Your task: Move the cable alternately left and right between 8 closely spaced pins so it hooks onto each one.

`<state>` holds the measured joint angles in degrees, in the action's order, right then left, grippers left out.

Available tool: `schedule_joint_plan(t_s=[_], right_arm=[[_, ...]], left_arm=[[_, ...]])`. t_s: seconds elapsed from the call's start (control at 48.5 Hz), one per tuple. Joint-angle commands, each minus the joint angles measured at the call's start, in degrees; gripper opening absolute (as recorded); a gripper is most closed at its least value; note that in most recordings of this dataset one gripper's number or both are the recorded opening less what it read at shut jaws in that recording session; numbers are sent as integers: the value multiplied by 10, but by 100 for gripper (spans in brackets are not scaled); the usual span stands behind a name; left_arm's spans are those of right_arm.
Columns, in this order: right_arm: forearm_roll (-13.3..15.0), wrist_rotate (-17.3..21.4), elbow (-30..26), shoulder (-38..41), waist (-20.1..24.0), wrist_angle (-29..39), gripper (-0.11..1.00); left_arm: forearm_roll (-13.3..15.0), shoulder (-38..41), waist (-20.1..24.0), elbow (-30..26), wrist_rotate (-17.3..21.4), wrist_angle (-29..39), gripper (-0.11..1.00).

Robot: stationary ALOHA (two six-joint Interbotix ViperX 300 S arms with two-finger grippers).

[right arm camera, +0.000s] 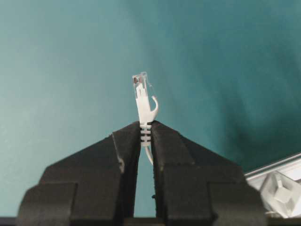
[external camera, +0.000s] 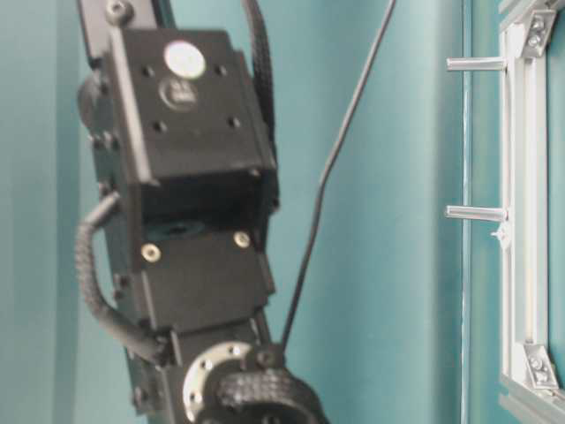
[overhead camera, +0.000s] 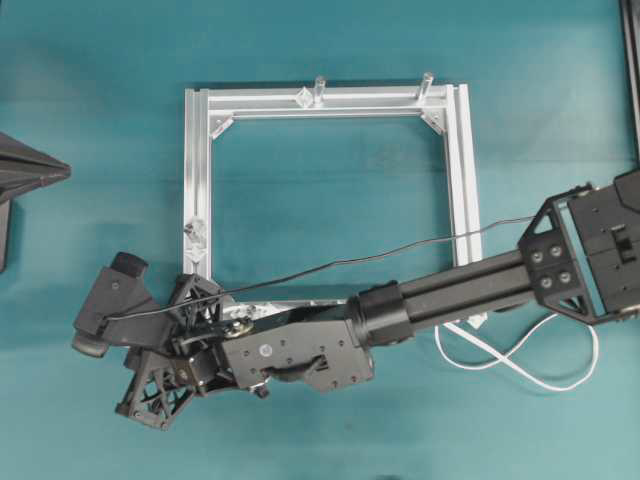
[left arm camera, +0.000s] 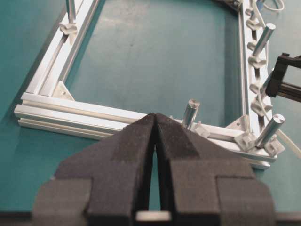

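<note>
The long thin white cable (right arm camera: pixel 145 123) is pinched just behind its small clear plug, which stands upright above the tips of the right pincer (right arm camera: pixel 146 126); the black jaws are nearly together, clamped on the ribbed boot. Its slack lies looped on the teal table (overhead camera: pixel 330 430) just outside the square aluminium frame (overhead camera: pixel 463 170), near the lower right corner. In the left wrist view it weaves among the upright round metal pins (left arm camera: pixel 257 84) along one rail. The left pincer (left arm camera: pixel 155 118) holds nothing, its jaws pressed together.
</note>
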<state>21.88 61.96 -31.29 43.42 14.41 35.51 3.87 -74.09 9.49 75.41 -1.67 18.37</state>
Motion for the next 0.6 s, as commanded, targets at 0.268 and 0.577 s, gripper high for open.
schedule_joint_plan(t_s=[0.268, 0.577], right_arm=[[25, -3, -17, -15, -25, 5, 9], [25, -3, -18, -15, -33, 3, 9]], left_arm=[[0, 4, 2, -6, -3, -3, 0], [0, 4, 2, -6, -3, -3, 0]])
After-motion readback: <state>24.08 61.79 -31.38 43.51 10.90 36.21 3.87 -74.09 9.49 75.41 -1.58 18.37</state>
